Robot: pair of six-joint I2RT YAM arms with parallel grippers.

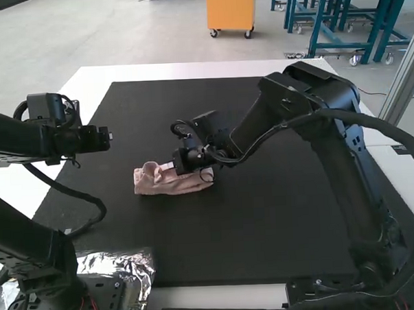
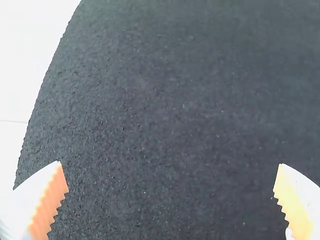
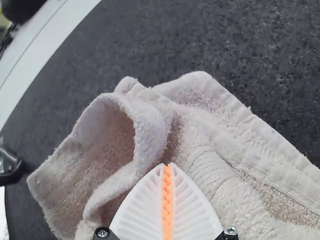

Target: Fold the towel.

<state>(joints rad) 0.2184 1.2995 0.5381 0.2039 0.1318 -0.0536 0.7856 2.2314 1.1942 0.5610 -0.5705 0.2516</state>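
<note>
"Lying where, the towel (image 1: 188, 184)?"

"Bunched on the black mat (image 1: 232, 250), between the arms, with the mat on the white tabletop (image 1: 176, 71). One edge curls into an open loop, beside the right gripper (image 1: 167, 165)."

"Is that gripper holding it?"

"Its orange pads (image 3: 167, 200) meet over the cloth; whether any is pinched, I can't tell."

"And the left gripper (image 1: 104, 137)?"

"Wide apart, above the mat near its edge, well apart from the towel, nothing between its fingers (image 2: 49, 202)."

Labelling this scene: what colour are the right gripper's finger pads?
Orange, clearest in the right wrist view.
</note>
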